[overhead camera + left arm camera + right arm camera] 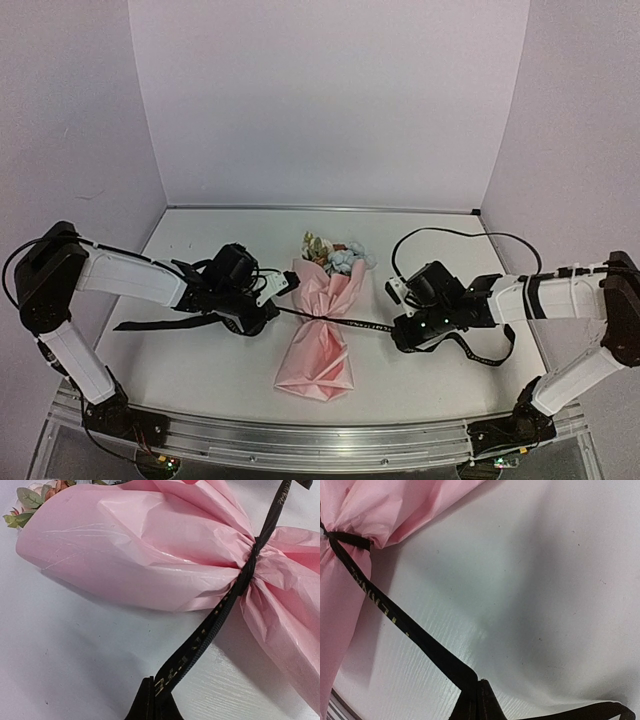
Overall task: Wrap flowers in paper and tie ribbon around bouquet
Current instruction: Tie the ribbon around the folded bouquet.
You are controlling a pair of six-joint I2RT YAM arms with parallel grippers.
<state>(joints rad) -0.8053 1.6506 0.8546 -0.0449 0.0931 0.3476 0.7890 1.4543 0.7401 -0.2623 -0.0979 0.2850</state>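
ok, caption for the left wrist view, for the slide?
Left fingers clamp the black ribbon, taut to where it cinches the pink paper bouquet.

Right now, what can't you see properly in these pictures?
- Flower stems: wrapped inside the paper in every view.
- Words on the ribbon: too small in the top view, twisted and blurry in both wrist views.
- The flowers: cut off by the top-left corner in the left wrist view, missing from the right wrist view.
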